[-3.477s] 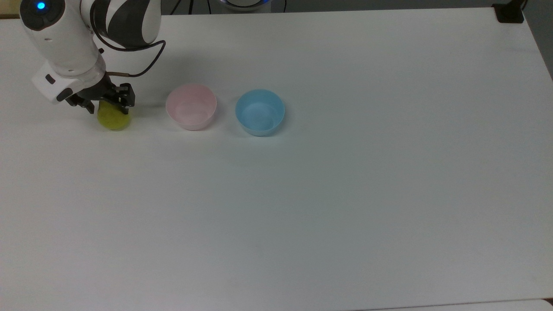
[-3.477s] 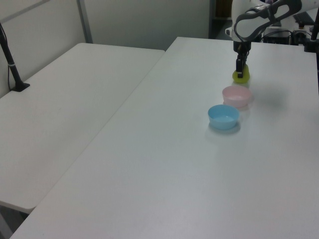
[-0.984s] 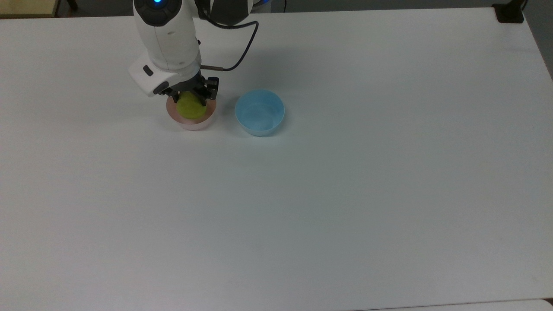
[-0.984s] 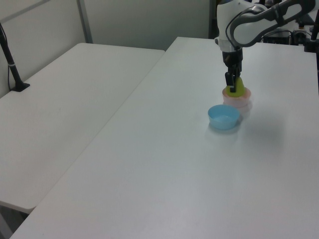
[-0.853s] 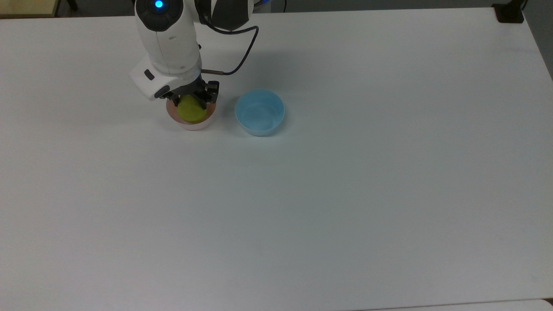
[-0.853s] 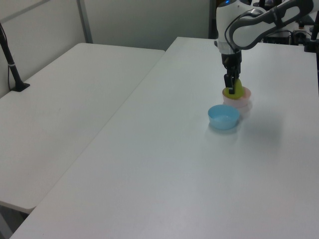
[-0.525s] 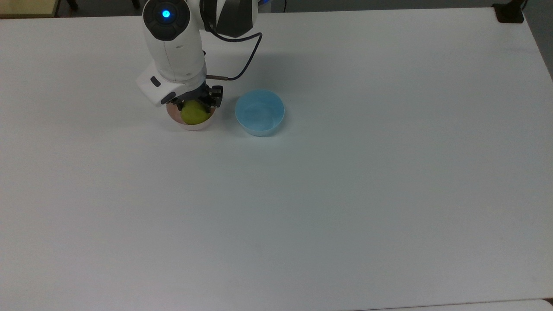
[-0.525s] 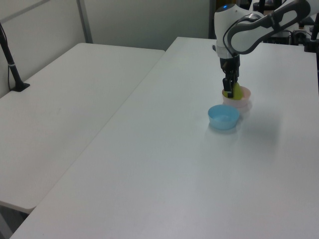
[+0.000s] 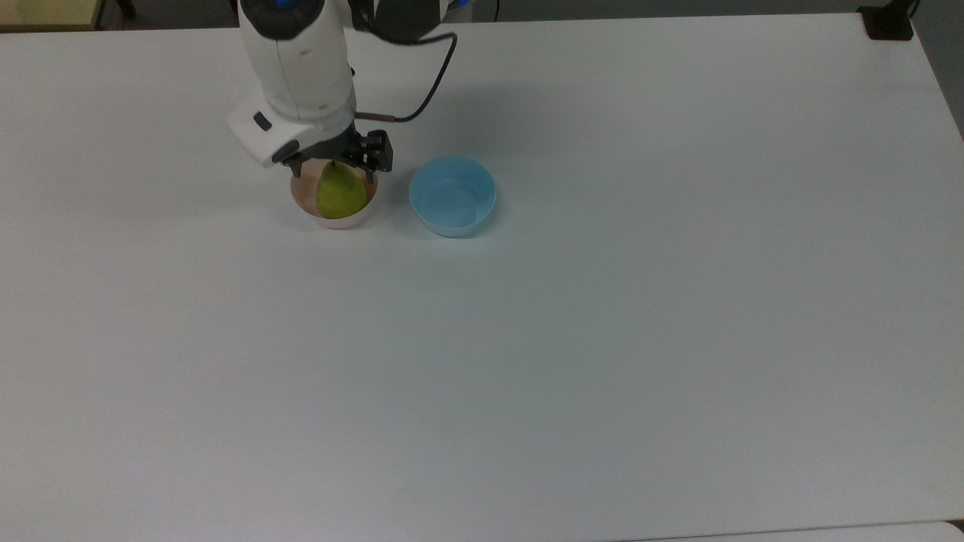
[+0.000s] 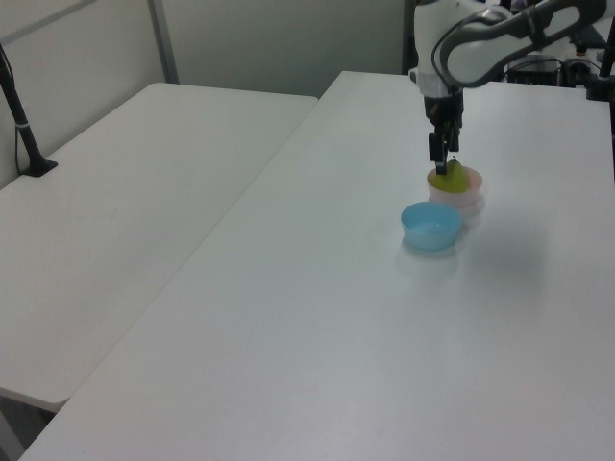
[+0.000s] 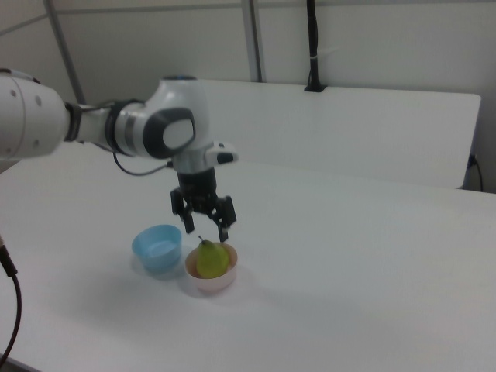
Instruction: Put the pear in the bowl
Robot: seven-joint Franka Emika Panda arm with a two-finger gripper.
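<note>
While the pear (image 11: 207, 258) sits upright inside the pink bowl (image 11: 209, 280), stem up, the gripper (image 11: 204, 223) hangs just above it with its fingers (image 11: 223, 229) spread wide and holding nothing; a blue bowl (image 11: 157, 248) stands just beside, on the right view's left, on the white table (image 11: 349, 263)
</note>
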